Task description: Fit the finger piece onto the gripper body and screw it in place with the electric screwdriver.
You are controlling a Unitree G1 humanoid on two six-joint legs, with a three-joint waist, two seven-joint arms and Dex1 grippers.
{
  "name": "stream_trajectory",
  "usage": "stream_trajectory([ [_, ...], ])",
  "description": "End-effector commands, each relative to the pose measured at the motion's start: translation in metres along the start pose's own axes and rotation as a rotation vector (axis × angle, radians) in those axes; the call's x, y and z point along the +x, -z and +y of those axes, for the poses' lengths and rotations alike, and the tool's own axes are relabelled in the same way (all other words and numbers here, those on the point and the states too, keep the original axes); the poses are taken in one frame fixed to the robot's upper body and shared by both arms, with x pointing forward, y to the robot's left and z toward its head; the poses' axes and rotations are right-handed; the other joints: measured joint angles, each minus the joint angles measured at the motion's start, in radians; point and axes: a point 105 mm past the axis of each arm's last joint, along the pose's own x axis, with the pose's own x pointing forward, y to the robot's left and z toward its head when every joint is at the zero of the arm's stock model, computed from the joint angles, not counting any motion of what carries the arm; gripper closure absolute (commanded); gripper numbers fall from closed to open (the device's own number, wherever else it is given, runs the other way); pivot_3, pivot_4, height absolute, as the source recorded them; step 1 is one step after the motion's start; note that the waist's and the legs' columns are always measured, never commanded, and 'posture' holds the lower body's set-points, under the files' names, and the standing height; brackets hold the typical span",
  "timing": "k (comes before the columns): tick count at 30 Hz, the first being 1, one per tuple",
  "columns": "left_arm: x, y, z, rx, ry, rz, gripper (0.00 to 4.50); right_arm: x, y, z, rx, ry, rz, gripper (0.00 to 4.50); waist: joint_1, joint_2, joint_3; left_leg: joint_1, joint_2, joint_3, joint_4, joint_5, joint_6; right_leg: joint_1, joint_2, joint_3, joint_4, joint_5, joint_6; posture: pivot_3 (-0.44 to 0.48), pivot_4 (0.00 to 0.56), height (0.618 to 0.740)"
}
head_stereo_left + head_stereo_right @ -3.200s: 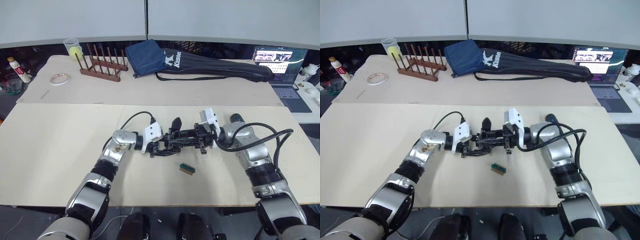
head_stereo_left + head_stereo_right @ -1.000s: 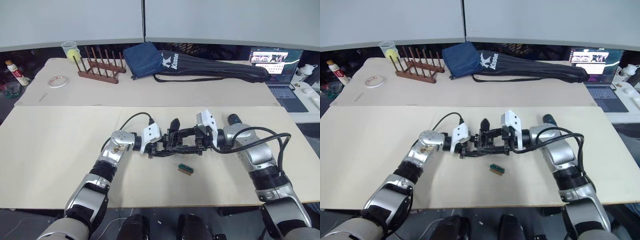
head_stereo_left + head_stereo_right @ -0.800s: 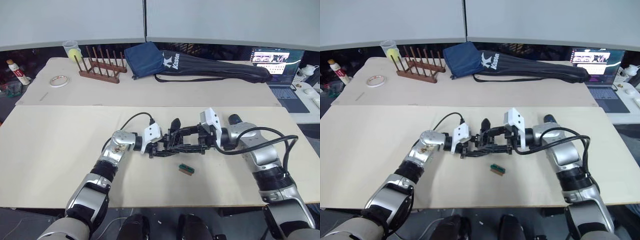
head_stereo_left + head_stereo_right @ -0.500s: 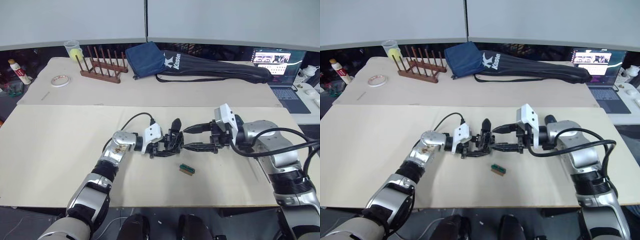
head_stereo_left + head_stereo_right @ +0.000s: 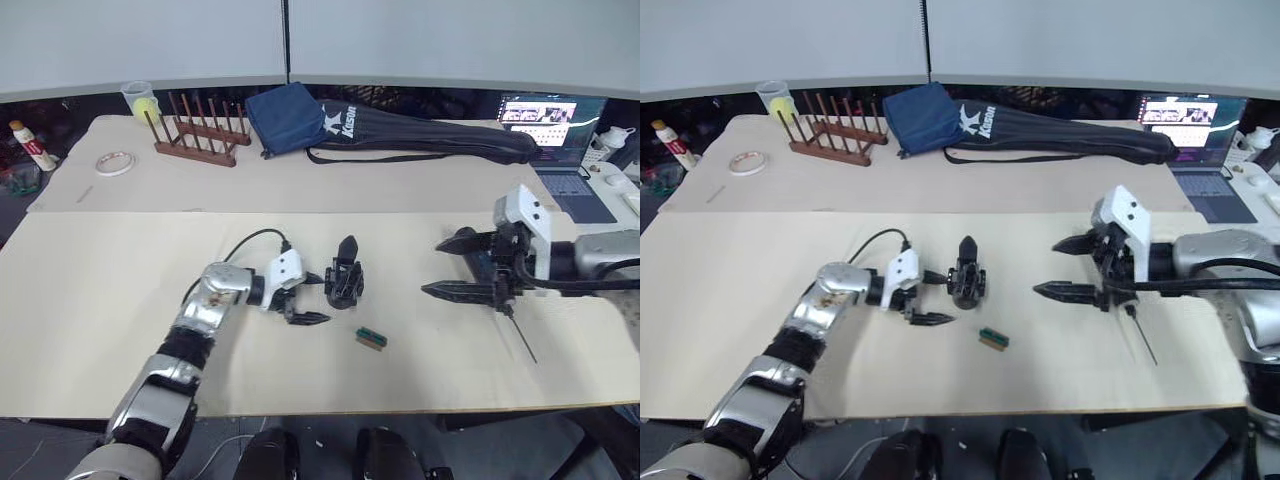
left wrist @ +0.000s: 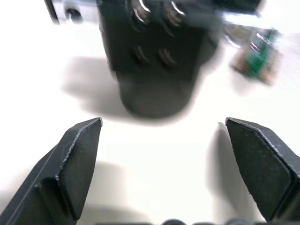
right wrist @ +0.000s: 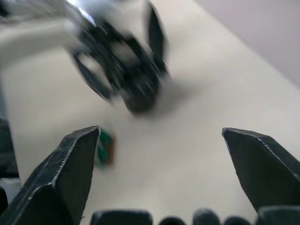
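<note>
The gripper body [image 5: 346,284], a small black block, stands alone on the pale table [image 5: 100,290], with a pointed black finger sticking up from it. Whether that finger is the finger piece, I cannot tell. My left gripper [image 5: 312,299] is open just left of the body, apart from it; the left wrist view has the body [image 6: 154,61] beyond the spread fingertips. My right gripper [image 5: 433,267] hangs open well to the right, empty. A thin metal bit [image 5: 521,338] pokes out beneath it, and the rest of the electric screwdriver is partly hidden.
A tiny green-and-red piece [image 5: 371,338] lies just in front of the gripper body. On the rear table are a wooden peg rack [image 5: 205,137], a blue pouch [image 5: 290,115], a long black bag [image 5: 430,140], a tape roll [image 5: 115,161] and a laptop [image 5: 555,125].
Both grippers have opened and let go of the gripper body. The right arm has pulled far back to the right; the left has drawn slightly left. The body stays standing on the table.
</note>
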Motion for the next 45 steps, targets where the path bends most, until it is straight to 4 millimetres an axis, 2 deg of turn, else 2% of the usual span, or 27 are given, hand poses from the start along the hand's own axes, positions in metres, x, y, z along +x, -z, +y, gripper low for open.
stream_trajectory([
  [1, -0.027, -0.036, -0.017, 0.036, 0.052, -0.068, 0.0, -0.023, 0.008, -0.021, 0.1, 0.165, 0.12, 0.02, 0.001, 0.0, 0.0, -0.001, 0.0, 0.0, 0.0, 0.002, -0.003, -0.002, 0.0, 0.001, 0.001, 0.0, 0.0, 0.0, 0.15, 0.74],
  [3, -0.056, -0.063, -0.034, 0.039, 0.095, -0.091, 0.0, -0.041, 0.03, -0.042, 0.286, 0.302, 0.238, 0.02, 0.004, 0.0, 0.001, -0.002, 0.0, 0.0, 0.0, 0.002, -0.003, -0.003, 0.0, 0.0, 0.001, 0.0, -0.001, 0.0, 0.15, 0.74],
  [4, -0.064, -0.071, -0.041, 0.037, 0.113, -0.092, 0.0, -0.047, 0.038, -0.047, 0.352, 0.35, 0.281, 0.02, 0.006, 0.0, 0.001, -0.003, 0.0, 0.0, 0.0, 0.002, -0.004, -0.003, -0.001, 0.0, 0.0, -0.003, -0.005, 0.0, 0.15, 0.74],
  [6, -0.077, -0.093, -0.047, 0.048, 0.119, -0.096, 0.0, -0.052, 0.047, -0.06, 0.379, 0.414, 0.34, 0.02, 0.007, 0.0, 0.001, -0.005, 0.0, 0.0, 0.001, 0.002, -0.004, -0.004, -0.001, 0.001, 0.0, -0.004, -0.007, 0.0, 0.15, 0.74],
  [10, -0.083, -0.124, -0.052, 0.076, 0.111, -0.134, 0.0, -0.045, 0.061, -0.076, 0.464, 0.452, 0.403, 0.02, 0.006, 0.002, 0.002, -0.005, -0.002, 0.0, 0.001, 0.002, -0.004, -0.004, -0.001, 0.002, -0.001, -0.003, -0.005, 0.0, 0.15, 0.74],
  [13, -0.081, -0.138, -0.056, 0.094, 0.108, -0.165, 0.0, -0.033, 0.065, -0.09, 0.522, 0.488, 0.408, 0.02, -0.001, 0.001, 0.002, -0.005, -0.003, 0.001, 0.0, 0.003, -0.005, -0.003, 0.001, 0.002, 0.0, 0.0, 0.002, 0.0, 0.15, 0.74],
  [19, -0.077, -0.145, -0.069, 0.124, 0.13, -0.168, 0.0, -0.011, 0.076, -0.102, 0.589, 0.499, 0.458, 0.02, 0.0, 0.002, 0.003, -0.005, -0.002, 0.001, -0.001, 0.006, -0.009, -0.004, 0.005, 0.003, 0.001, 0.0, 0.002, 0.0, 0.15, 0.74],
  [26, -0.076, -0.148, -0.069, 0.142, 0.115, -0.166, 0.0, 0.01, 0.092, -0.112, 0.572, 0.501, 0.5, 0.02, 0.003, 0.002, 0.003, -0.005, -0.002, 0.001, 0.0, 0.006, -0.009, -0.003, 0.005, 0.003, 0.001, 0.0, 0.002, 0.0, 0.15, 0.74],
  [30, -0.076, -0.148, -0.068, 0.15, 0.104, -0.161, 0.0, 0.014, 0.101, -0.118, 0.567, 0.504, 0.506, 1.17, 0.001, 0.002, 0.003, -0.005, -0.003, 0.002, 0.0, 0.006, -0.009, -0.003, 0.005, 0.003, 0.001, 0.0, 0.002, 0.0, 0.15, 0.74],
  [31, -0.076, -0.148, -0.068, 0.15, 0.104, -0.16, 0.0, 0.014, 0.102, -0.118, 0.568, 0.503, 0.508, 1.28, 0.001, 0.002, 0.003, -0.005, -0.003, 0.002, 0.0, 0.006, -0.009, -0.003, 0.005, 0.003, 0.001, 0.0, 0.002, 0.0, 0.15, 0.74],
  [32, -0.076, -0.148, -0.069, 0.15, 0.105, -0.16, 0.0, 0.014, 0.104, -0.118, 0.562, 0.492, 0.513, 1.83, 0.001, 0.002, 0.003, -0.004, -0.003, 0.002, 0.0, 0.006, -0.009, -0.003, 0.005, 0.003, 0.001, 0.0, 0.002, 0.0, 0.15, 0.74],
  [34, -0.076, -0.148, -0.069, 0.151, 0.106, -0.16, 0.0, 0.013, 0.108, -0.118, 0.532, 0.469, 0.523, 2.51, 0.001, 0.002, 0.003, -0.004, -0.003, 0.002, 0.0, 0.006, -0.009, -0.002, 0.005, 0.002, 0.001, 0.0, 0.002, 0.0, 0.15, 0.74],
  [37, -0.077, -0.148, -0.068, 0.153, 0.106, -0.155, 0.0, 0.011, 0.108, -0.115, 0.46, 0.406, 0.524, 2.56, 0.002, 0.002, 0.003, -0.002, -0.003, 0.002, 0.0, 0.006, -0.009, -0.001, 0.006, 0.002, 0.001, 0.0, 0.002, 0.0, 0.15, 0.74],
  [40, -0.077, -0.146, -0.068, 0.155, 0.109, -0.147, 0.0, 0.005, 0.094, -0.109, 0.343, 0.308, 0.485, 2.56, 0.004, 0.003, 0.003, -0.003, -0.002, 0.001, 0.0, 0.006, -0.009, -0.001, 0.006, 0.002, 0.001, 0.0, 0.002, 0.0, 0.15, 0.74],
  [43, -0.077, -0.144, -0.069, 0.163, 0.13, -0.138, 0.0, -0.005, 0.08, -0.089, 0.195, 0.153, 0.465, 2.56, 0.008, 0.008, 0.006, -0.003, -0.003, 0.002, 0.0, 0.006, -0.009, -0.002, 0.005, 0.002, 0.001, -0.001, 0.003, 0.0, 0.15, 0.74],
  [45, -0.075, -0.144, -0.07, 0.171, 0.146, -0.134, 0.0, -0.009, 0.084, -0.079, 0.086, 0.087, 0.5, 2.56, 0.004, 0.009, 0.007, -0.003, -0.003, 0.002, 0.0, 0.006, -0.009, -0.002, 0.005, 0.003, 0.001, -0.001, 0.003, 0.0, 0.15, 0.74],
])
